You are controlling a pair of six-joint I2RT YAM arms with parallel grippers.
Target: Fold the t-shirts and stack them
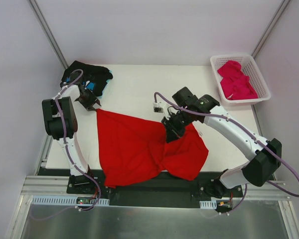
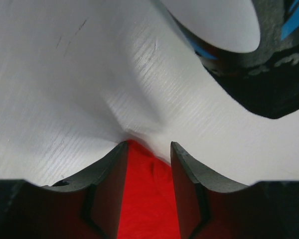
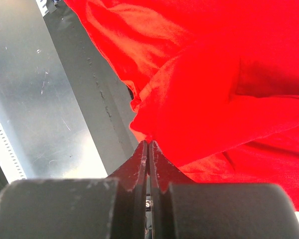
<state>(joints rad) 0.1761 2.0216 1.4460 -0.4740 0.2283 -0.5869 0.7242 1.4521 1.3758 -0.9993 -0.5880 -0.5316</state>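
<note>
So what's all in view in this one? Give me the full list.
red t-shirt: one, bright red, spread rumpled across the near middle of the table, its near edge hanging over the front
black t-shirt: one, black with blue print, bunched at the far left corner
pink t-shirt: at least one, magenta-pink, crumpled inside the basket; the exact count can't be told
basket: one, white plastic lattice, far right corner
table: one, white top
left gripper: one, black, at the red t-shirt's far left corner, red cloth between its fingers
right gripper: one, black, pinched shut on the red t-shirt's right part
</note>
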